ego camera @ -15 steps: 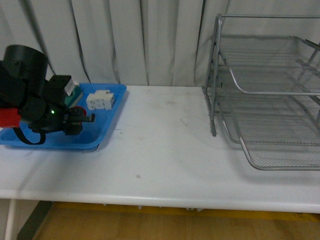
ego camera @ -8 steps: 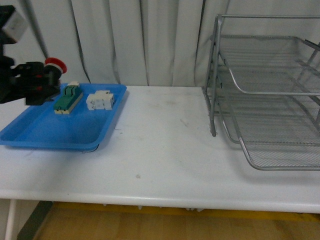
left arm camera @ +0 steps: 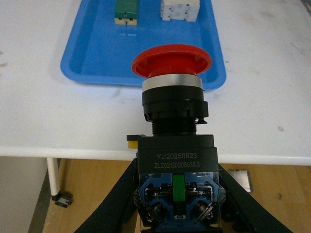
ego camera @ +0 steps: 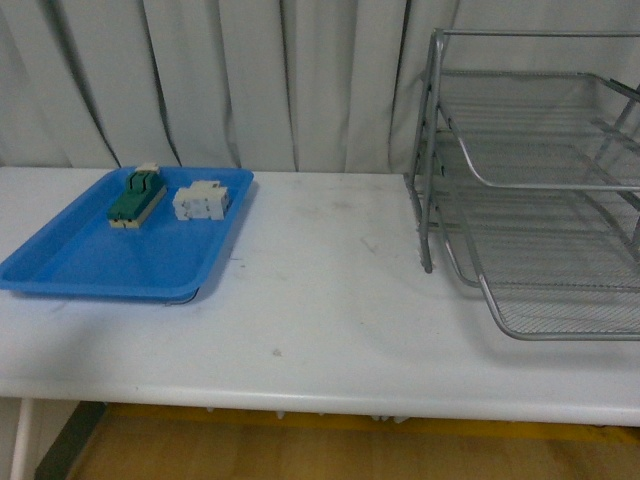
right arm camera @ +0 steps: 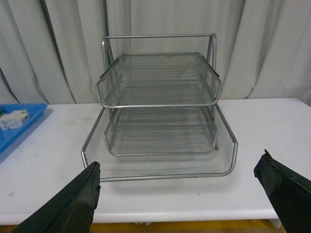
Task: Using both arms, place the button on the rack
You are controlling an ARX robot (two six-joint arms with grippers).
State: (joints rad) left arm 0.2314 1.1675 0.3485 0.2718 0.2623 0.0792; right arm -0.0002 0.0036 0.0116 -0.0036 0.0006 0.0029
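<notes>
Red-capped button (left arm camera: 173, 114), clenched in left tool (left arm camera: 176, 170), escapes the front view; right tool (right arm camera: 179, 167) released.

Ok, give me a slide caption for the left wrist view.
Left gripper holds the button, red cap pointing toward the blue tray.

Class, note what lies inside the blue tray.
A green-and-cream block and a white terminal block, side by side at its far end. In front view, nothing covers the tray.
</notes>
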